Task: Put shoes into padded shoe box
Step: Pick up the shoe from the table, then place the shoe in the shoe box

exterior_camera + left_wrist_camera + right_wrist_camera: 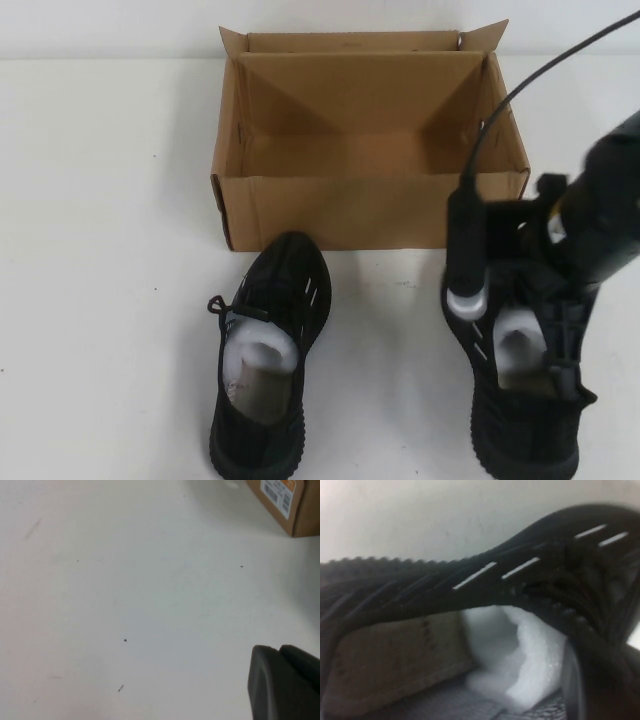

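The padded shoe box [370, 150] is brown cardboard, open, at the back middle of the table; its labelled corner shows in the left wrist view [290, 505]. One black knit shoe [268, 370] stands in front of the box, toe toward it, with white paper stuffing inside. The other shoe [520, 410] stands to its right. My right gripper [555, 330] is low over this shoe's opening, at its laces and side wall. The right wrist view shows the shoe [470, 580] up close with its stuffing [520, 655]. My left gripper [279, 652] is shut and empty above bare table, out of the high view.
The white table [100, 250] stretches to the left of the box and shoes. A black cable [520, 90] runs from the right arm across the box's right wall. The box flaps stand up at the back.
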Robot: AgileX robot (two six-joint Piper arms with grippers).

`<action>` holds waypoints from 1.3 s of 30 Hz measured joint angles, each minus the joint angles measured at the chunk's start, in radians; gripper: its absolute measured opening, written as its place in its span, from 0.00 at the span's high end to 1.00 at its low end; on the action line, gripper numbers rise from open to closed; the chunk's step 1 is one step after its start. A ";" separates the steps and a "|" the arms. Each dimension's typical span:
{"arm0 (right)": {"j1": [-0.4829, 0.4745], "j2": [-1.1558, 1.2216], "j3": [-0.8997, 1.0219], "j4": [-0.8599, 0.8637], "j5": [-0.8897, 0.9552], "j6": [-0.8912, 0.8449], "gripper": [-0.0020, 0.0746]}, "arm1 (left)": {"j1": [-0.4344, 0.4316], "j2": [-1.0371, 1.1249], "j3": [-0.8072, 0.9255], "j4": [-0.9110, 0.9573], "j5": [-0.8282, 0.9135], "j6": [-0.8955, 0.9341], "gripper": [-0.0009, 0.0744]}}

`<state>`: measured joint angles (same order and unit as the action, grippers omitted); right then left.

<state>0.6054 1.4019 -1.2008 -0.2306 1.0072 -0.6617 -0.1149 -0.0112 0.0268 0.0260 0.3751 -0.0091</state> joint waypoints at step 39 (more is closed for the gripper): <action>0.019 0.257 -0.670 -0.235 -0.114 1.444 0.98 | 0.000 0.000 0.000 0.000 0.000 0.000 0.99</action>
<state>0.6243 1.6589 -1.8712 -0.4655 0.8937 0.7822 -0.1149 -0.0112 0.0268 0.0260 0.3751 -0.0091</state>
